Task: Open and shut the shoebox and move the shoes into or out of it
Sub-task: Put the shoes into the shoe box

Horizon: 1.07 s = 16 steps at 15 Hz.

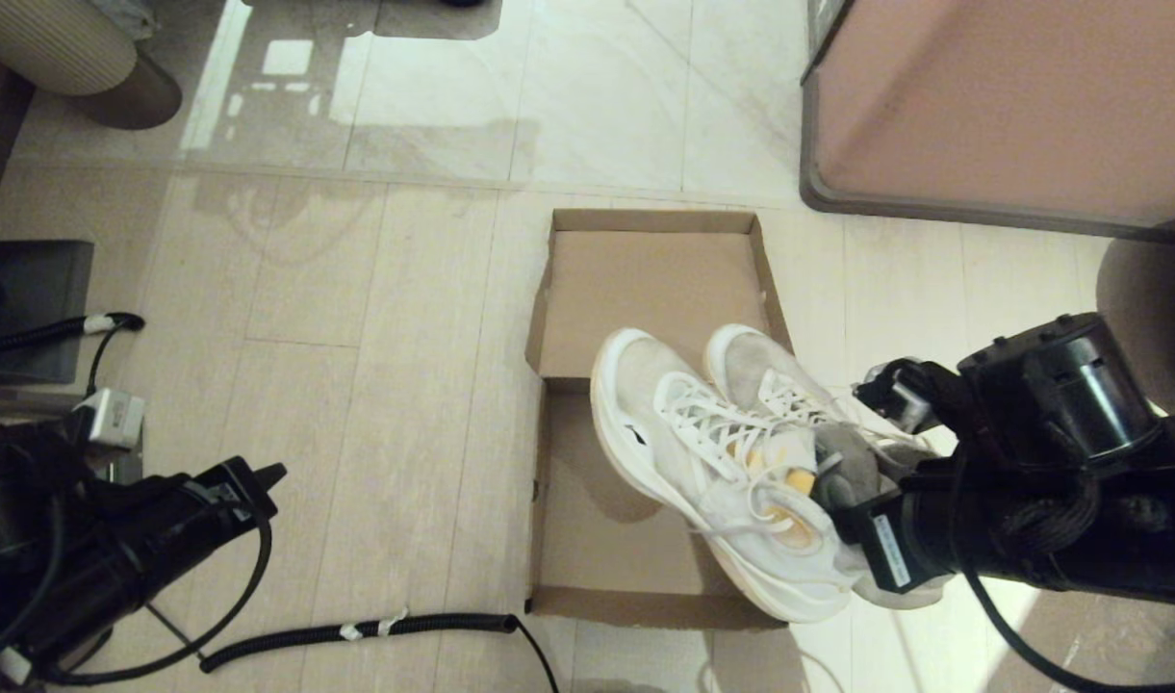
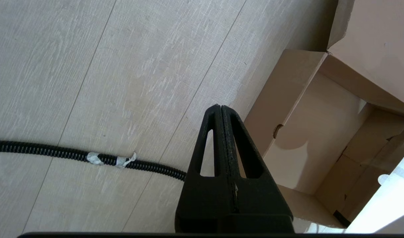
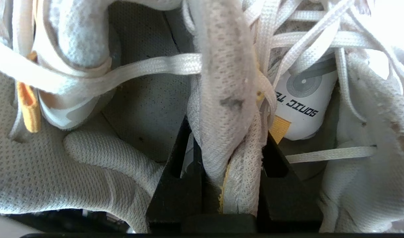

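Floor cable (image 1: 356, 630) nr open shoebox (image 1: 587, 539); right gripper (image 3: 229, 158) pinching shoes (image 1: 731, 462).

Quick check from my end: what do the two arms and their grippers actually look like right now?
Both arms are matte black. The left gripper has wedge-shaped black fingers with triangular cutouts; a looping black cable hangs from that arm. The right gripper has matching black fingers. The right arm has a round black housing and a white label near its wrist.

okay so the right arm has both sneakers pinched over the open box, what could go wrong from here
The right gripper clamps only the shoes' adjoining inner collars, so one might slip free. The shoes hang across the shoebox's right wall, so lowering could catch a sole on that edge. Loose laces dangle and might snag. The left gripper sits shut, off to the left.
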{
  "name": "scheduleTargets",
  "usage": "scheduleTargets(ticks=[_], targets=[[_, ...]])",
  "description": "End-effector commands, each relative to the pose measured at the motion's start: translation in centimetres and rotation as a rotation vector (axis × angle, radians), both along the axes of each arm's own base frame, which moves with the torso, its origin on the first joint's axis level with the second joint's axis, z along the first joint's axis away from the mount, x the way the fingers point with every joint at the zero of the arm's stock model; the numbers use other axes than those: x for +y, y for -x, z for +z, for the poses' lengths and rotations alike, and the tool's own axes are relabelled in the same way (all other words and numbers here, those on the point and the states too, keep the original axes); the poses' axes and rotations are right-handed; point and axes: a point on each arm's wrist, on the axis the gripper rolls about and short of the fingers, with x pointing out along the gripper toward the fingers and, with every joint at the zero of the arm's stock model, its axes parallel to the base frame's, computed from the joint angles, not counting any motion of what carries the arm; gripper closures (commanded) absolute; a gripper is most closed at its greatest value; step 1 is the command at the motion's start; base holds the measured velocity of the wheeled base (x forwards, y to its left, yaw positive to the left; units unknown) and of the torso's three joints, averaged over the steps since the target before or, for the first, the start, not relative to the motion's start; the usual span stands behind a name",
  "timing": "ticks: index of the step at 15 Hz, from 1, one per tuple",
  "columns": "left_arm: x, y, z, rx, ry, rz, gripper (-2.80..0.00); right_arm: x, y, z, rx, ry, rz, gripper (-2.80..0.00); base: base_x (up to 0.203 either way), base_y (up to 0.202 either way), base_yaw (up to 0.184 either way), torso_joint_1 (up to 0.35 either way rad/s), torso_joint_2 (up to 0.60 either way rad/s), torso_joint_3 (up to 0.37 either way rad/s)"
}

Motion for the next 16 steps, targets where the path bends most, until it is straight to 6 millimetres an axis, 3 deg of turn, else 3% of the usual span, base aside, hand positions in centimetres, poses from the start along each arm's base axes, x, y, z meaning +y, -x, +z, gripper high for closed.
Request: scheduleTargets(ticks=[1, 16], targets=[[0.0, 0.0, 0.1, -0.007, 0.003, 0.000, 0.00, 1.8, -1.5, -3.1, 0.027, 0.031, 0.008, 0.00, 0.000, 0.000, 0.000, 0.000, 0.00, 0.000], [0.0, 0.5, 0.5, -0.027, 0.007, -0.023, 0.00, 6.8, -6.0, -11.8, 0.042, 0.023, 0.009, 0.00, 0.000, 0.000, 0.000, 0.000, 0.00, 0.000]])
